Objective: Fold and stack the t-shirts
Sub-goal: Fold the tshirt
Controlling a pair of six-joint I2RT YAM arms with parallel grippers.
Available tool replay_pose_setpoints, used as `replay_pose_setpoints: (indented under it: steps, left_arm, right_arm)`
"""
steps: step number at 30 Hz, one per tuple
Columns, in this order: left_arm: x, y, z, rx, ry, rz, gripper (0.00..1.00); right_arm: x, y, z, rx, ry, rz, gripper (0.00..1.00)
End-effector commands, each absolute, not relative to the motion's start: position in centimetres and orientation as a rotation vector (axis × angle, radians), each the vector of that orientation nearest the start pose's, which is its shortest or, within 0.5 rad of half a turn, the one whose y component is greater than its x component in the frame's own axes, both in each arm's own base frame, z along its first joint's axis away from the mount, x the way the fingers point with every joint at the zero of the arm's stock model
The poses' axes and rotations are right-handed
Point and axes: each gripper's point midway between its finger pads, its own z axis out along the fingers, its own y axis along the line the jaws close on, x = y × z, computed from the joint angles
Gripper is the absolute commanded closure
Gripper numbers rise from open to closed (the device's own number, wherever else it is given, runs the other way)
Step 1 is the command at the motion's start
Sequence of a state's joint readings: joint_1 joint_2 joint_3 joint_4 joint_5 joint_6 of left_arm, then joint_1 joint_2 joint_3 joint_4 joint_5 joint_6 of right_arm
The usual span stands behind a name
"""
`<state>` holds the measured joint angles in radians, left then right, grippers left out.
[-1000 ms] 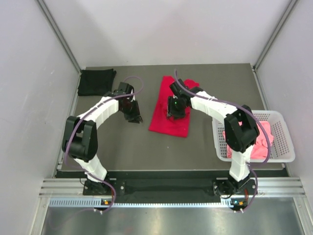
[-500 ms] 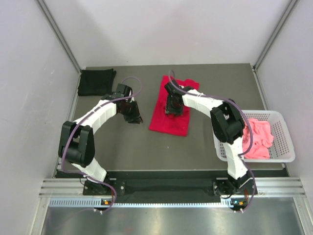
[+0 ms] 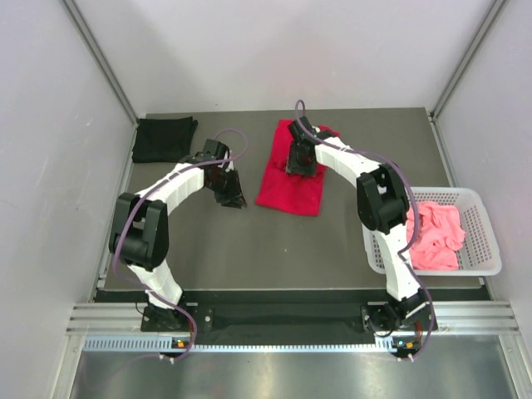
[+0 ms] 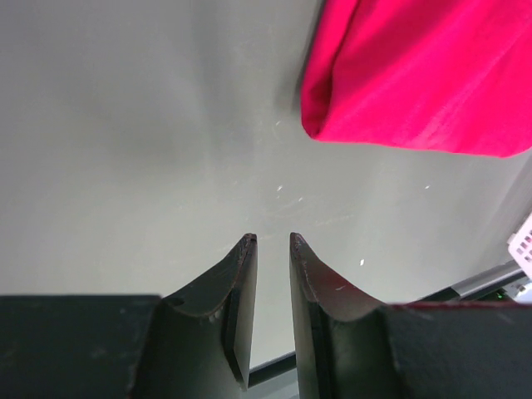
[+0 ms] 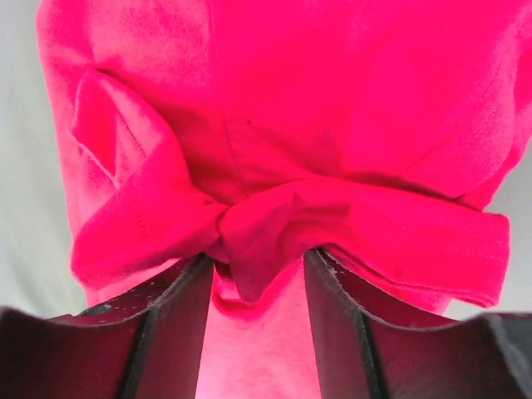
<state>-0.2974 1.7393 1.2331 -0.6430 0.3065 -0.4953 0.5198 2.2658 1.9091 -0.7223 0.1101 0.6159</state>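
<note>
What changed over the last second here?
The right gripper moved from the middle of the red t-shirt toward its far end, cloth bunched between its jaws; the shirt's near edge followed away from the robot. The left gripper, black t-shirt, pink t-shirt and basket stayed put.

Bench (image 3: 249,241): flat grey top, matte, with a few light specks showing in the left wrist view. Three things lie directly on it. Black t-shirt (image 3: 164,139): folded into a compact rectangle, far-left corner. Red t-shirt (image 3: 293,189): just beyond centre, folded into a long strip running near-to-far, slightly tilted, far end bunched. White lattice basket (image 3: 432,268): right edge, toward the front. Black and red are well apart; red and basket are near, not touching.
</note>
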Motion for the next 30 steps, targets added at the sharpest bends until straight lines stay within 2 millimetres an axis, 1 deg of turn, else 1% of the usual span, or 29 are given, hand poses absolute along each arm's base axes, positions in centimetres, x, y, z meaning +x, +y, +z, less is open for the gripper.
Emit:
replay_pose_setpoints:
  steps: [1, 2, 3, 4, 5, 6, 7, 8, 9, 10, 11, 12, 13, 14, 15, 16, 17, 18, 19, 21, 23, 26, 27, 29, 30]
  left_arm:
    - [35.6, -19.5, 9.3, -0.098, 2.72, -0.731, 0.73]
    - [36.5, -20.0, 9.8, -0.086, 2.682, -0.756, 0.72]
    - [36.9, -20.3, 9.6, -0.082, 2.672, -0.775, 0.71]
    - [37.2, -21.0, 9.8, -0.088, 2.661, -0.828, 0.71]
    - [37.9, -21.6, 10.1, -0.08, 2.629, -0.863, 0.7]
    - [38.2, -22.0, 10.0, -0.085, 2.625, -0.894, 0.69]
    - [38.2, -22.5, 9.3, -0.111, 2.648, -0.929, 0.69]
    - [38.5, -22.7, 9.2, -0.122, 2.647, -0.941, 0.69]
    - [38.8, -22.9, 8.8, -0.129, 2.643, -0.953, 0.69]
    - [38.9, -23.1, 8.5, -0.137, 2.645, -0.958, 0.69]
    - [39.1, -23.2, 8.6, -0.132, 2.64, -0.967, 0.69]
    - [39.2, -23.3, 8.1, -0.134, 2.648, -0.969, 0.69]
    - [39.3, -23.4, 7.9, -0.133, 2.653, -0.976, 0.68]
    - [39.5, -23.7, 8.1, -0.124, 2.649, -0.998, 0.69]
    - [39.5, -23.9, 7.9, -0.127, 2.656, -1.01, 0.68]
    - [39.6, -24.0, 7.3, -0.138, 2.669, -1.022, 0.68]
    - [39.8, -24.2, 7.3, -0.141, 2.668, -1.031, 0.68]
    - [39.7, -24.4, 7.2, -0.141, 2.672, -1.048, 0.67]
    - [39.9, -24.6, 6.8, -0.149, 2.683, -1.051, 0.66]
    - [39.8, -24.7, 6.2, -0.144, 2.699, -1.053, 0.65]
    - [39.7, -24.7, 5.9, -0.139, 2.721, -1.038, 0.66]
    - [39.2, -24.7, 5.1, -0.135, 2.758, -1.025, 0.66]
    - [39.0, -24.7, 4.8, -0.13, 2.769, -1.014, 0.67]
    - [38.5, -24.5, 4.2, -0.128, 2.792, -0.998, 0.69]
    - [38.3, -24.5, 3.9, -0.131, 2.803, -0.996, 0.72]
  right_arm:
    - [46.8, 27.0, 6.5, 0.106, 2.63, 0.281, 0.52]
    - [46.4, 27.2, 6.4, 0.092, 2.644, 0.301, 0.51]
    - [45.8, 27.5, 6.7, 0.071, 2.654, 0.331, 0.5]
    - [45.4, 27.6, 7.8, 0.037, 2.642, 0.343, 0.49]
    - [44.7, 27.3, 7.8, 0.016, 2.654, 0.338, 0.48]
    - [44.3, 27.2, 8.4, 0.002, 2.65, 0.352, 0.47]
    - [44.0, 27.0, 10.2, -0.035, 2.62, 0.362, 0.45]
    - [43.4, 26.2, 10.4, -0.046, 2.635, 0.349, 0.42]
    - [42.8, 26.4, 11.1, -0.076, 2.64, 0.386, 0.41]
    - [42.5, 25.9, 12.5, -0.104, 2.617, 0.395, 0.38]
    - [41.7, 25.3, 12.2, -0.114, 2.637, 0.391, 0.37]
    - [41.3, 24.7, 13.3, -0.122, 2.626, 0.425, 0.37]
    - [40.9, 24.3, 13.3, -0.125, 2.634, 0.445, 0.36]
    - [39.9, 23.4, 12.2, -0.128, 2.671, 0.456, 0.36]
    - [39.3, 23.2, 11.9, -0.141, 2.684, 0.491, 0.36]
    - [38.9, 22.8, 12.3, -0.152, 2.668, 0.506, 0.35]
    - [37.6, 21.7, 10.5, -0.138, 2.713, 0.517, 0.36]
    - [36.8, 21.9, 10.2, -0.148, 2.722, 0.591, 0.36]
    - [35.8, 21.4, 9.1, -0.132, 2.74, 0.618, 0.35]
    - [34.9, 21.4, 8.6, -0.131, 2.743, 0.701, 0.35]
    - [34.4, 21.0, 7.7, -0.135, 2.743, 0.702, 0.35]
    - [34.1, 21.6, 7.0, -0.167, 2.741, 0.756, 0.37]
    - [33.9, 21.9, 6.6, -0.174, 2.749, 0.782, 0.37]
    - [34.0, 21.8, 6.1, -0.174, 2.753, 0.784, 0.39]
    - [34.1, 21.8, 5.6, -0.169, 2.762, 0.788, 0.39]
